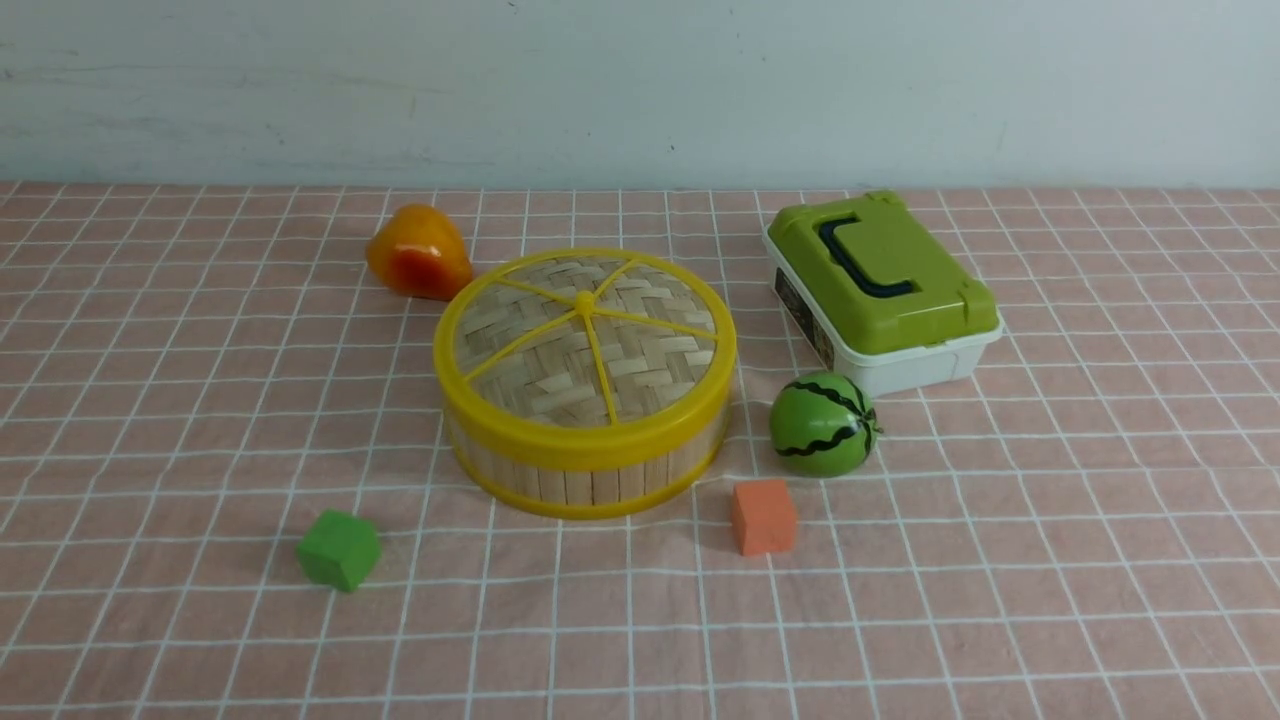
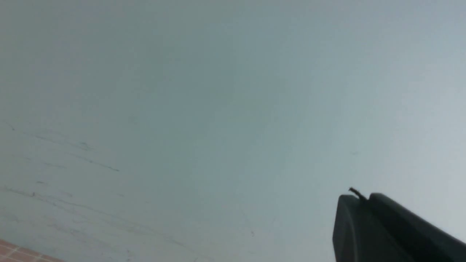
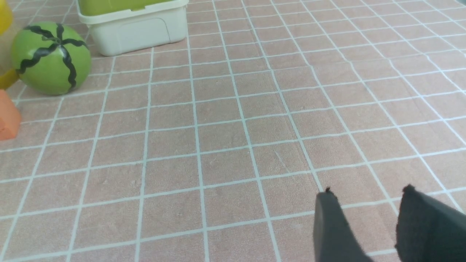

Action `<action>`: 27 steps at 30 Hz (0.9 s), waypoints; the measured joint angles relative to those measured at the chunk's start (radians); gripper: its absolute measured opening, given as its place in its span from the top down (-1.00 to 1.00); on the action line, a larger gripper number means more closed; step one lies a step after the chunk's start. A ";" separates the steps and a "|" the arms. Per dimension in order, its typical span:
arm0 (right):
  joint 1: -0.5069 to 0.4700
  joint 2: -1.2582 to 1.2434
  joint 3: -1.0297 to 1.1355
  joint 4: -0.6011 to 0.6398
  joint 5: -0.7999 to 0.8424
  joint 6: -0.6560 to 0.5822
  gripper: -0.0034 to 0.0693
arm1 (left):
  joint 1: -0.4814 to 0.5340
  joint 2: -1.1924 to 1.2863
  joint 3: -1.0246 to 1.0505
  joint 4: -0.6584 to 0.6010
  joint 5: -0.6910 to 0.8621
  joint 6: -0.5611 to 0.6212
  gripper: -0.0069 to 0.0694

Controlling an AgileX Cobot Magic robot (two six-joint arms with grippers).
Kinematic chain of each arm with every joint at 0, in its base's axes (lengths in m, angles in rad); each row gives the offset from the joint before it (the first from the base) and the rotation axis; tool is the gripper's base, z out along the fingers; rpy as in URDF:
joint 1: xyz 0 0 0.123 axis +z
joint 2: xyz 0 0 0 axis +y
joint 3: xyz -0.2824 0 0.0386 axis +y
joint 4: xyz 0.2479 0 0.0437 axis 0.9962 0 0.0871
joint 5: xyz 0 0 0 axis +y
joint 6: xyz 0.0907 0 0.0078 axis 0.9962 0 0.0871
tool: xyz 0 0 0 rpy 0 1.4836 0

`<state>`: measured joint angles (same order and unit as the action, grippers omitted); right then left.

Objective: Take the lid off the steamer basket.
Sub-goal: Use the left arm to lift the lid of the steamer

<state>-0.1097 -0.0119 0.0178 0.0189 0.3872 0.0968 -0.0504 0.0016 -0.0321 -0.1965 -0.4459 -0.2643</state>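
At the centre of the pink checked tablecloth [image 1: 200, 640], the flat woven-bamboo lid [image 1: 585, 345] with yellow rim and spokes sits seated on the round, low bamboo-slat steamer basket [image 1: 590, 470]. Recommended: descend from above, pinch the central knob [image 1: 585, 299], lift vertically. The right gripper [image 3: 367, 198] hangs parted and empty over bare cloth. The left gripper [image 2: 358, 199], closed on nothing, faces the grey wall [image 2: 182, 109]. Basket contents are hidden; neither arm shows in the front view.

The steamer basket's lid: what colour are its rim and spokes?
Yellow, framing pale woven bamboo; the lid shows best in the front view.
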 joint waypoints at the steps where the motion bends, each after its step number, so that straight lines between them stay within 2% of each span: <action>1: 0.000 0.000 0.000 0.000 0.000 0.000 0.24 | 0.000 0.019 -0.048 -0.029 0.036 -0.001 0.74; 5: 0.000 0.000 0.000 0.000 0.000 0.000 0.24 | 0.000 0.124 -0.220 -0.069 0.162 0.049 0.74; 11: 0.000 0.000 0.000 0.000 0.000 0.000 0.24 | 0.000 0.513 -0.574 -0.074 0.558 0.218 0.74; 13: 0.000 0.000 0.000 0.000 0.000 0.000 0.24 | 0.000 0.655 -0.668 -0.079 0.715 0.250 0.74; 14: 0.000 0.000 0.000 0.000 0.000 0.000 0.24 | 0.000 0.670 -0.677 -0.082 0.731 0.253 0.74; 15: 0.000 0.000 0.000 0.000 0.000 0.000 0.24 | 0.000 0.779 -0.741 -0.100 0.845 0.273 0.74; 16: 0.000 0.000 0.000 0.000 0.000 0.000 0.24 | 0.000 0.791 -0.758 -0.107 0.857 0.279 0.75; 17: 0.000 0.000 0.000 0.000 0.000 0.000 0.24 | 0.000 0.893 -0.822 -0.142 0.934 0.303 0.78; 20: 0.000 0.000 0.000 0.000 0.000 0.000 0.24 | 0.000 1.010 -0.898 -0.217 0.987 0.349 0.85; 23: 0.000 0.000 0.000 0.000 0.000 0.000 0.24 | 0.000 1.171 -1.034 -0.334 1.034 0.457 0.85; 27: 0.000 0.000 0.000 0.000 0.000 0.000 0.24 | 0.000 1.310 -1.181 -0.404 1.135 0.509 0.85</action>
<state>-0.1097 -0.0119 0.0178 0.0189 0.3872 0.0968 -0.0504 1.3120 -1.2135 -0.6005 0.6891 0.2450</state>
